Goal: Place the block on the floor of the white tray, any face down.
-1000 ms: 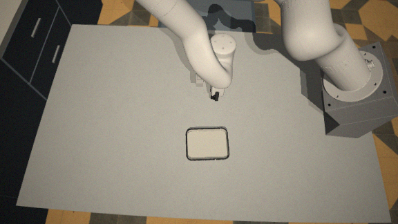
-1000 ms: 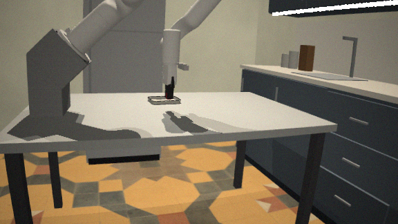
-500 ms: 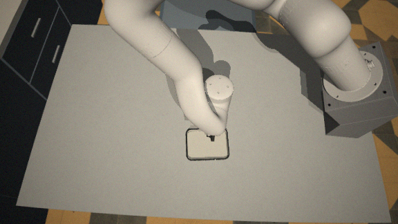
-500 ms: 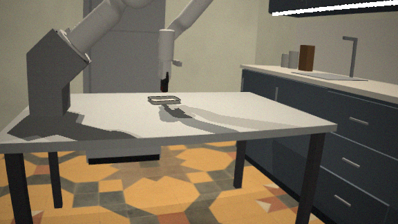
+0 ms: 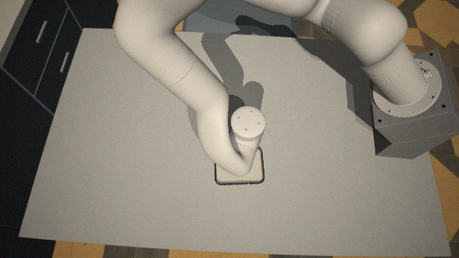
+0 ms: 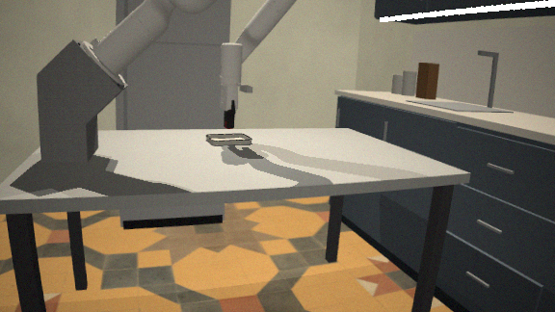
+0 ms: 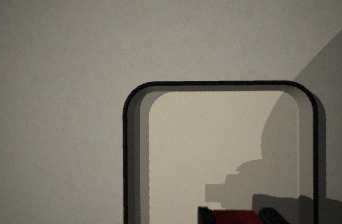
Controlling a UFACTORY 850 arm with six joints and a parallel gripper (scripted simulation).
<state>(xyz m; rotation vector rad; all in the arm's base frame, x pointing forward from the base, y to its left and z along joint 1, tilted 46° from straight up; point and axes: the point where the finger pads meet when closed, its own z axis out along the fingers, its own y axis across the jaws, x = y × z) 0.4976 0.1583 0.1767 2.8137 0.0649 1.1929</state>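
The white tray [image 5: 255, 178] [image 6: 241, 143] [image 7: 192, 130] has a dark rim and lies flat on the table. The arm hides part of it in the top view. My gripper [image 6: 229, 121] [image 7: 237, 215] points down and is shut on the red block [image 7: 238, 217], which shows between the dark fingertips at the bottom edge of the wrist view. In the exterior view the block [image 6: 227, 126] is a small dark red patch at the fingertips, held above the tray and not touching it. The gripper is hidden under the arm in the top view.
The grey table [image 5: 127, 194] [image 6: 385, 158] [image 7: 52, 125] carries the tray. The arm's base block [image 5: 416, 134] [image 6: 63, 105] stands at one side. Dark cabinets [image 5: 36, 43] [image 6: 501, 196] stand beyond the opposite side. Arm shadows fall across the table and tray.
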